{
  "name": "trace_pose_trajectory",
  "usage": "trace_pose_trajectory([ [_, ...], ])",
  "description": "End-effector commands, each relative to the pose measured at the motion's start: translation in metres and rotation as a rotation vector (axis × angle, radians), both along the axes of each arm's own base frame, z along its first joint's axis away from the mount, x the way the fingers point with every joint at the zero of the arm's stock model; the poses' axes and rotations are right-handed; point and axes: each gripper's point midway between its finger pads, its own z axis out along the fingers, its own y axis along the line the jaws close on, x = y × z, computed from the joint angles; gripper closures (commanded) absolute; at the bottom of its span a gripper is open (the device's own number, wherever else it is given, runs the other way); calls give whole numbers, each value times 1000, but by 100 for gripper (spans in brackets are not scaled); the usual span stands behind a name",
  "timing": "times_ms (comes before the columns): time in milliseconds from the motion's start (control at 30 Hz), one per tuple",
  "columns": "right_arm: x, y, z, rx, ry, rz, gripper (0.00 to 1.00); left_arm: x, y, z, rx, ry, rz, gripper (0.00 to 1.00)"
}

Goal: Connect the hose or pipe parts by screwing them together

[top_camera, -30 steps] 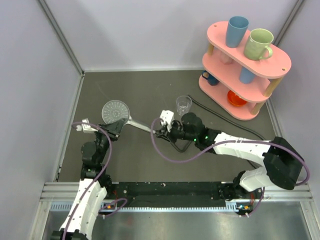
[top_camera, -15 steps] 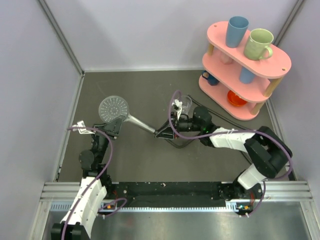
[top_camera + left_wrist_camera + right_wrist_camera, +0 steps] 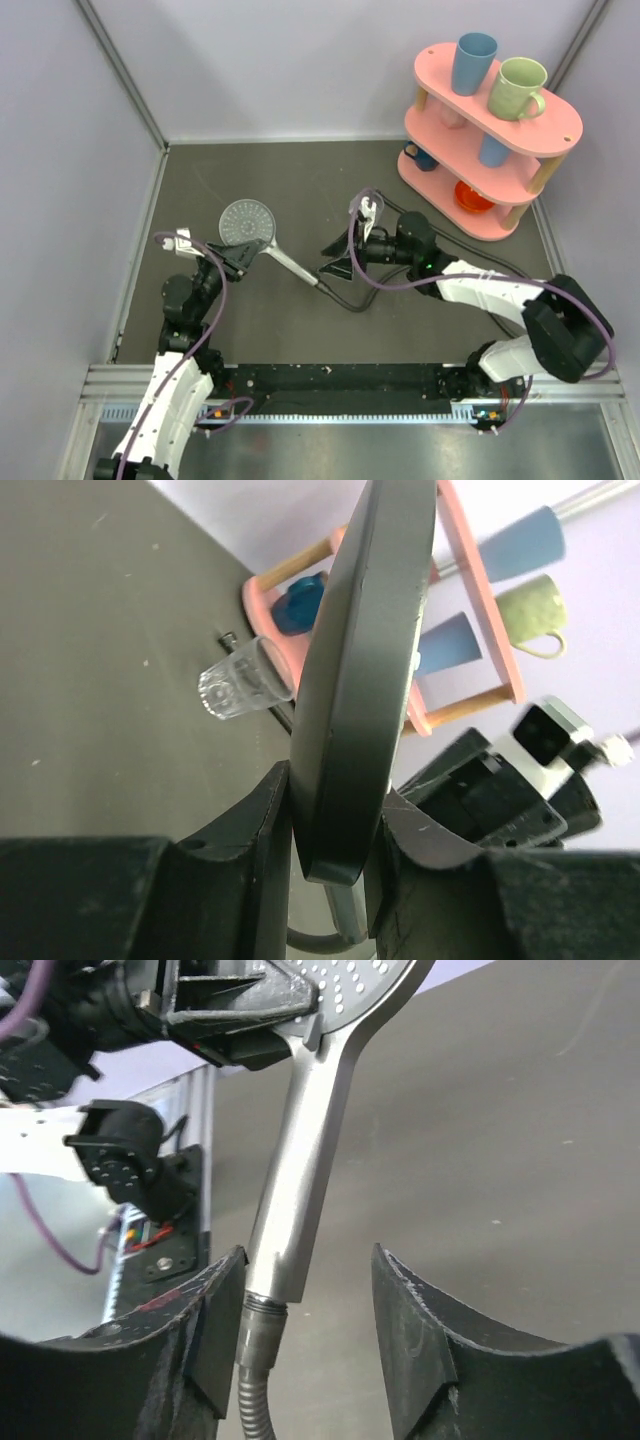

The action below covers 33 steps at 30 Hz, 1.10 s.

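Two arms share the screwing step: left tool (image 3: 335,830) clamps the grey perforated-disc hand shower (image 3: 247,218); right tool (image 3: 310,1330) stands parted around the thin dark hose (image 3: 252,1400) end. It probably must close there and twist.

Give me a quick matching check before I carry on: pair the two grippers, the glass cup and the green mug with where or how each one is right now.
Things:
1. left gripper
2. right gripper
3. glass cup
4. green mug

Places or states:
a. on the top tier of the pink shelf
b. shut on the disc rim of the hand shower
c. open, fingers either side of the handle's lower end
d. on the table

Pairs: 1-b, 2-c, 3-d, 4-a
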Motion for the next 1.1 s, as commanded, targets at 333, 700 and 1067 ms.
trace_pose_trajectory([
  [333, -6, 0, 26, -361, -788, -343, 36, 2, 61, 26, 25, 425, 385, 100],
  [700, -8, 25, 18, -523, -1085, -454, 40, -3, 64, 16, -23, 569, 417, 100],
  [1067, -16, 44, 14, -523, -1150, -442, 51, -3, 58, 9, -38, 603, 388, 100],
])
